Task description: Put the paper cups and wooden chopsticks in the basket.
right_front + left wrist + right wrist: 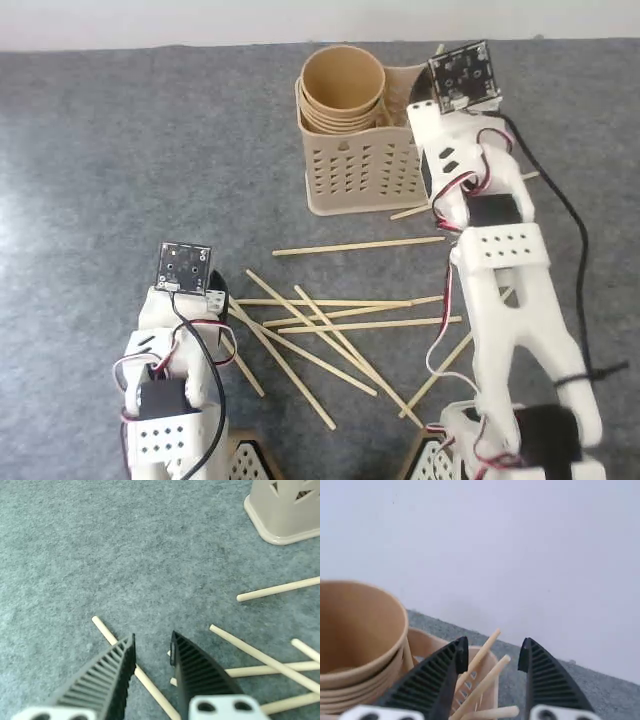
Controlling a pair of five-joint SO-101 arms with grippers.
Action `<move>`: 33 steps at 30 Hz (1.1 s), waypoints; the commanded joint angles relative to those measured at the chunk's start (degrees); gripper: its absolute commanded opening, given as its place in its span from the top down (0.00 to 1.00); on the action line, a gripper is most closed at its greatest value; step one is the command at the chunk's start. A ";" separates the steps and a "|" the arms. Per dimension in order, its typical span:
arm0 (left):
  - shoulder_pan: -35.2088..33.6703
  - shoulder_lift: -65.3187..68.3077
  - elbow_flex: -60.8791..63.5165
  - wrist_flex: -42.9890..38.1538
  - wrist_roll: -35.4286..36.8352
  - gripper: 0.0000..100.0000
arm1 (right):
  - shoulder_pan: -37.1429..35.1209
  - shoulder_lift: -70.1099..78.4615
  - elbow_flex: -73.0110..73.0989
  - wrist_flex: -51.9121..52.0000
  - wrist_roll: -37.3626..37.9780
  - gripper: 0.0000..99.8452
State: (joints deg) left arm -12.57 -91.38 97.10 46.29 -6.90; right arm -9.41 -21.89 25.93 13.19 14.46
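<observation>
A beige slotted basket (360,175) stands at the back of the grey carpet, with a stack of brown paper cups (343,80) in its left part. Several wooden chopsticks (330,320) lie scattered on the carpet in front of it. My right gripper (493,642) hangs open just above the basket's right part, where a few chopsticks (479,685) stand leaning; the cups (355,630) are beside it. My left gripper (153,642) is open low over the carpet, its fingers astride one chopstick (150,687).
A pale wall (520,540) rises right behind the basket. Bare carpet (130,150) stretches to the left of the basket. The right arm (500,270) reaches over the right-hand chopsticks. The basket's corner (285,510) lies ahead of the left gripper.
</observation>
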 commanded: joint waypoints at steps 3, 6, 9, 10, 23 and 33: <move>0.44 0.09 -0.31 -1.32 -0.53 0.89 | 0.92 -10.59 -13.10 13.41 1.05 0.83; 0.44 0.09 -0.31 -1.23 -0.53 0.89 | 2.95 -11.91 -17.14 22.81 5.01 0.83; 0.44 0.09 -0.31 -1.23 -0.53 0.89 | 4.88 -11.82 -18.90 33.54 14.59 0.83; 0.44 0.09 -0.31 -1.23 -0.53 0.89 | 5.49 -11.74 -18.81 36.79 18.02 0.83; 0.35 0.26 -0.31 -1.14 -0.53 0.89 | 11.91 -5.23 -4.75 49.27 47.82 0.83; 0.53 0.09 -0.31 -1.41 -0.53 0.89 | 6.46 -2.68 16.70 34.77 55.91 0.84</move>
State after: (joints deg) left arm -12.57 -91.38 97.10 46.29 -6.90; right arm 0.53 -24.53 41.32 48.53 67.65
